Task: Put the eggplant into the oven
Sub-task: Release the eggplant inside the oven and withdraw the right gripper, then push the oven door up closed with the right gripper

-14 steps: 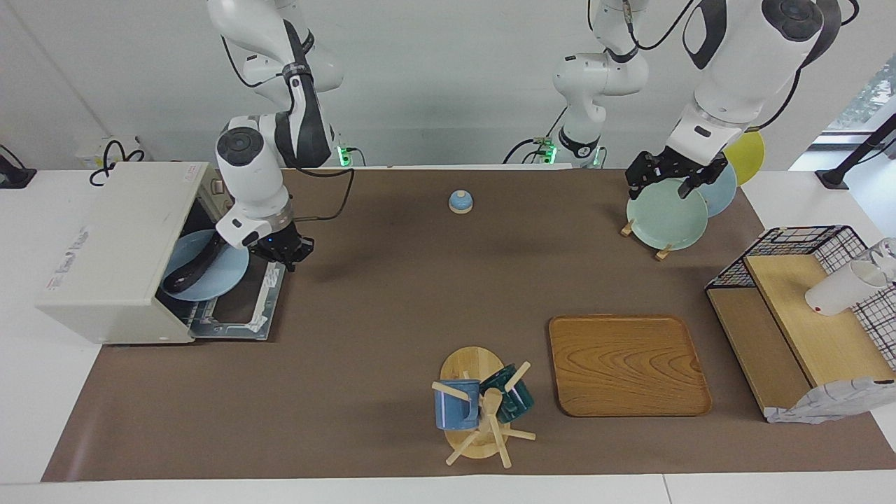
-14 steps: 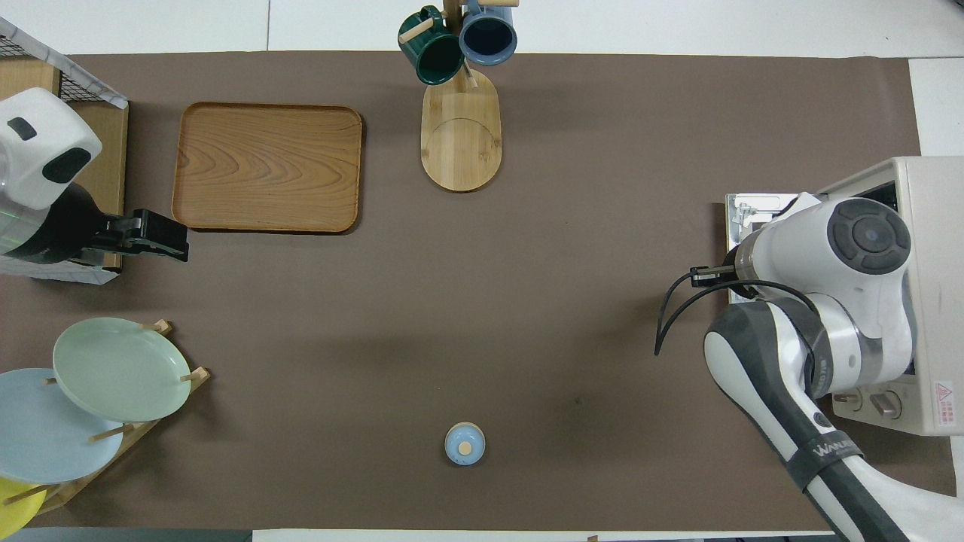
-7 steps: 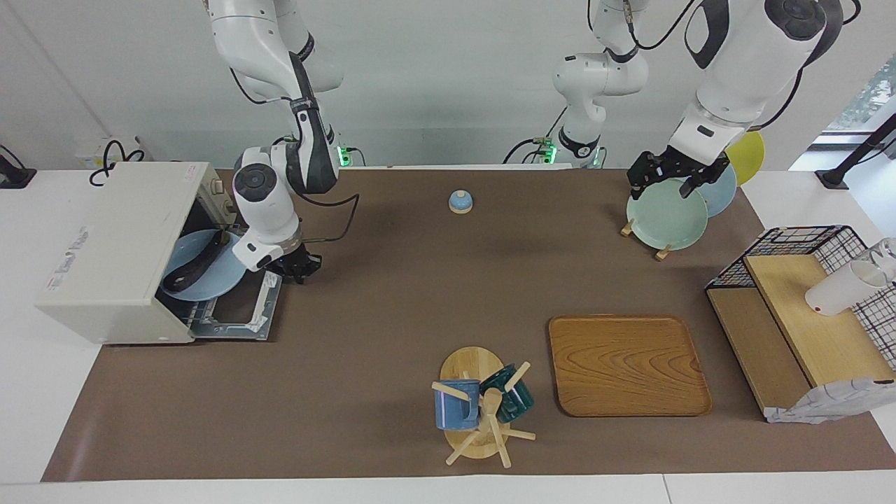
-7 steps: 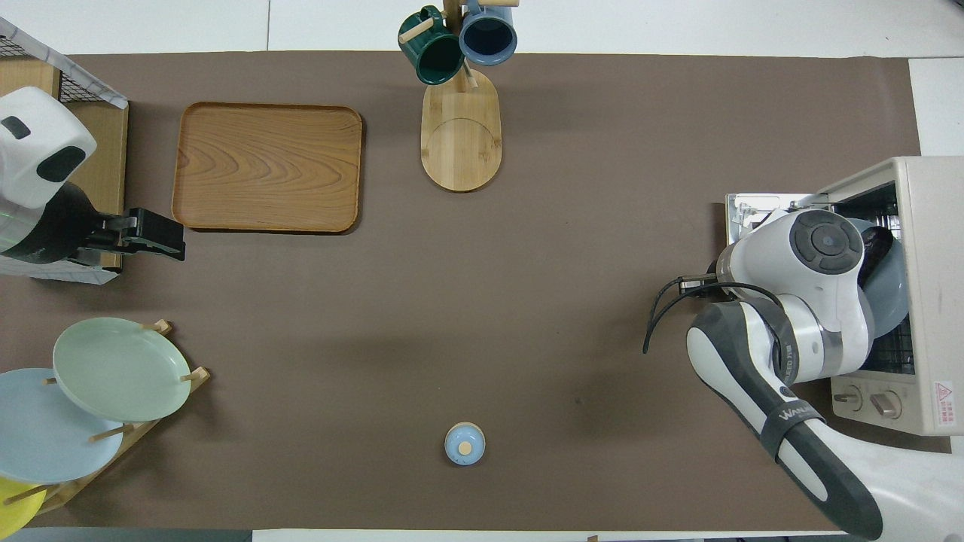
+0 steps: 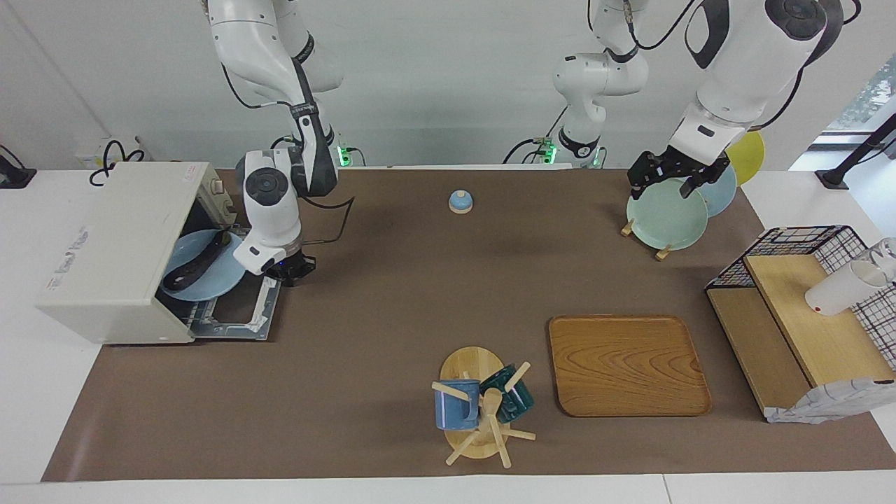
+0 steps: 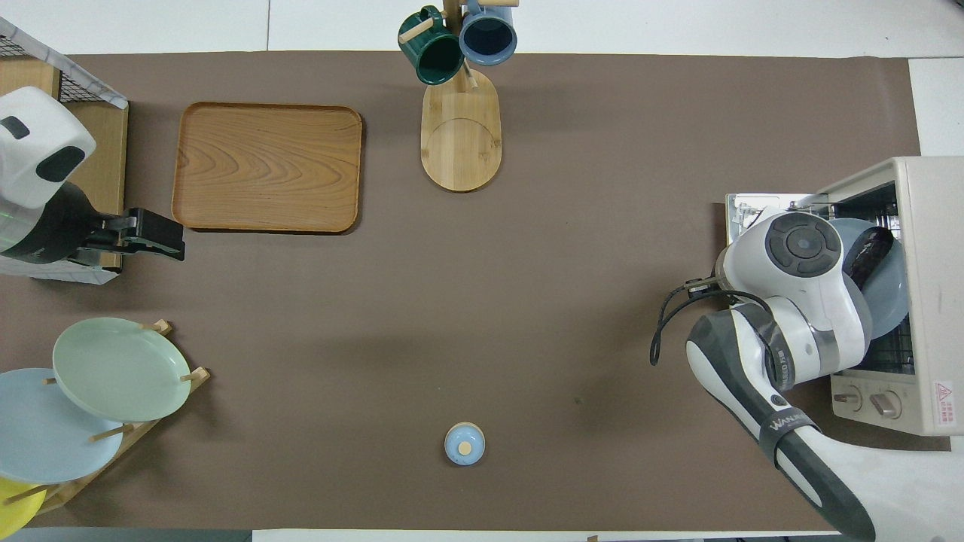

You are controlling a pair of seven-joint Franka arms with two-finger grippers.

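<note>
A wooden tray [image 5: 628,365] lies on the brown mat [image 5: 392,294]. Beside it stands a mug tree [image 5: 479,413] bearing a blue mug [image 5: 456,404] and a green mug [image 5: 511,393]. A plate rack [image 5: 675,203] holds three plates. A small blue knob [image 5: 460,201] sits alone near the robots.

The right arm [image 6: 783,444] bears a dark band with pale lettering that begins "WANU"; the rest cannot be read. The oven [image 6: 922,301] carries a small red-and-white warning sticker [image 6: 943,394], its words too small to read.
</note>
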